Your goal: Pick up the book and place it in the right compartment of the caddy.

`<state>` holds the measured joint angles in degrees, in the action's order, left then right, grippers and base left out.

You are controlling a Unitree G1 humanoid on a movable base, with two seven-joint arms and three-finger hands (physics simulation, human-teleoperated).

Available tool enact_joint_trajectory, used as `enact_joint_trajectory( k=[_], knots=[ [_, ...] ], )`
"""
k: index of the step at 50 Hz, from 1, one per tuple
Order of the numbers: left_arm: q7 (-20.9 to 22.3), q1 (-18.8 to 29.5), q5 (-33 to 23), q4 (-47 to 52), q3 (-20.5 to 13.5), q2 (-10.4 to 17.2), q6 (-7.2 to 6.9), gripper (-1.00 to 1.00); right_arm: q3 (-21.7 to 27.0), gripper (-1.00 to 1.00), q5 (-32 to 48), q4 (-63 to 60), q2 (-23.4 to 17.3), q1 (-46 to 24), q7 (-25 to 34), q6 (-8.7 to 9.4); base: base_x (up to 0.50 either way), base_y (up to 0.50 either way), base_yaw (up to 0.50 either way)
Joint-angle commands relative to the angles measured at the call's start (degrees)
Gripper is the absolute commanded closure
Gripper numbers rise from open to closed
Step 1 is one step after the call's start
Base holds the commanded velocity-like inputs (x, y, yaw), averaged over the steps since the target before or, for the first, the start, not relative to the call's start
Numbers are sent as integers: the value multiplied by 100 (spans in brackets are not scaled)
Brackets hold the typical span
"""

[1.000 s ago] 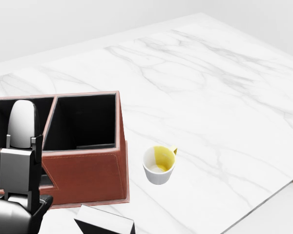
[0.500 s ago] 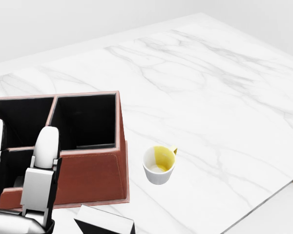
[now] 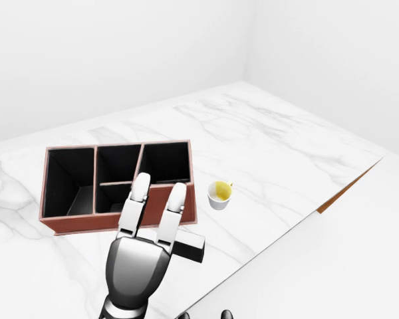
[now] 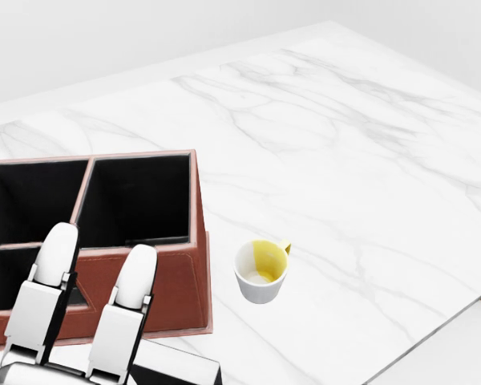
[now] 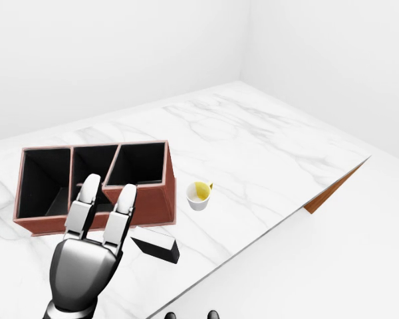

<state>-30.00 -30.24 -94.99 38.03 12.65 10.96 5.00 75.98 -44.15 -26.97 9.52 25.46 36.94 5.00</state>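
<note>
Your left hand has slid right, fingers spread left of the book at lower centre; dropping carelessly could clip the caddy.

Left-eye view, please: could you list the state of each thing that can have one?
caddy: upright, compartments look empty.
book: standing on edge on the table below the caddy, not in any hand.
cup: upright, right of the caddy.
left hand: open, fingers extended over the caddy's near wall.
right hand: barely visible, state unclear.
</note>
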Motion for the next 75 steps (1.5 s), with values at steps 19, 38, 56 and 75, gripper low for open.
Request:
enact_joint_trajectory(
  k=[19, 38, 56, 75],
  knots=[
    [0, -129, -321, -219, 1221, 478, 0, -100, -31, -100, 67, 4, 28, 2, 19, 0, 0, 0, 0],
    [0, 801, 103, -1286, 1362, 255, 0, -100, -54, -100, 95, 27, 32, 5, 25, 0, 0, 0, 0],
    [0, 817, 104, -1259, 1258, 200, 0, -100, -17, -100, 109, -131, 68, 10, -124, 0, 0, 0, 0],
    [0, 881, 183, -1326, 1175, 163, 0, -100, 7, -100, 83, -139, 59, -1, -122, 0, 0, 0, 0]
  ],
)
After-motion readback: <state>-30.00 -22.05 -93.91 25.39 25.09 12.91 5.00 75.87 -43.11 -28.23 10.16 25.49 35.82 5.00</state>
